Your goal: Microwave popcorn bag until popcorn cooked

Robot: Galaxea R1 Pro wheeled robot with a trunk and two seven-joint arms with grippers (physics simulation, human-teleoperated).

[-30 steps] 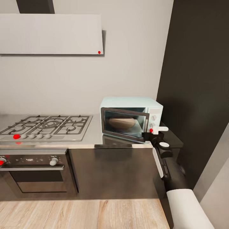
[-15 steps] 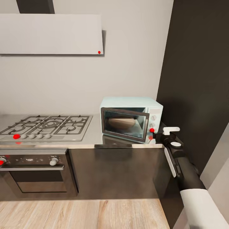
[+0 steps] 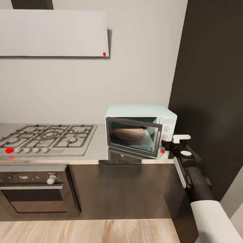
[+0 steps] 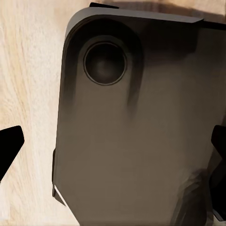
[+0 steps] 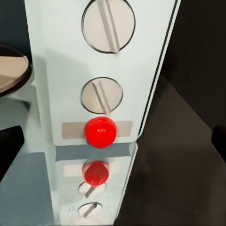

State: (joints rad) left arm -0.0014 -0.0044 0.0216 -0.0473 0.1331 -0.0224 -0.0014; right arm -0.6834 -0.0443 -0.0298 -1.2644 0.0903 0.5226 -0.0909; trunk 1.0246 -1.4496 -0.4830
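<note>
Kitchen scene with the microwave (image 3: 140,130) as landmark. The pale mint-blue microwave stands on the glossy grey tabletop (image 3: 98,150), against the wall and beside a tall dark panel (image 3: 209,84). Its dark glass door (image 3: 133,136) is swung slightly ajar, and through the glass a tan rounded form, the popcorn bag (image 3: 128,134), lies inside the cavity; its rim and creases cannot be made out through the pane.

To the side of the microwave away from the dark panel lies the steel gas hob (image 3: 45,136) with grates and a red marker at its front edge; below the hob is the built-in oven (image 3: 33,189) with a bar handle, and above it a pale wall cabinet (image 3: 54,33). Dark cabinet fronts (image 3: 118,189) run beneath the microwave down to a wooden floor (image 3: 87,231).

The right tool (image 3: 167,143) is at the microwave's control panel (image 5: 101,70), close to the lower front corner. In the right wrist view the panel carries two round knobs (image 5: 108,23) and, below them, a red indicator button (image 5: 100,132), all mirrored in the tabletop. The tool's dark fingertips (image 5: 9,146) appear at opposite edges of that view, set wide apart, nothing between them; the red button lies between the two tips but is not touched.

The left tool (image 4: 113,146) likewise shows its fingertips (image 4: 8,143) at opposite edges of the left wrist view, spread wide and holding nothing, over a dark grey part of the robot's base (image 4: 136,122) and wooden floor.
</note>
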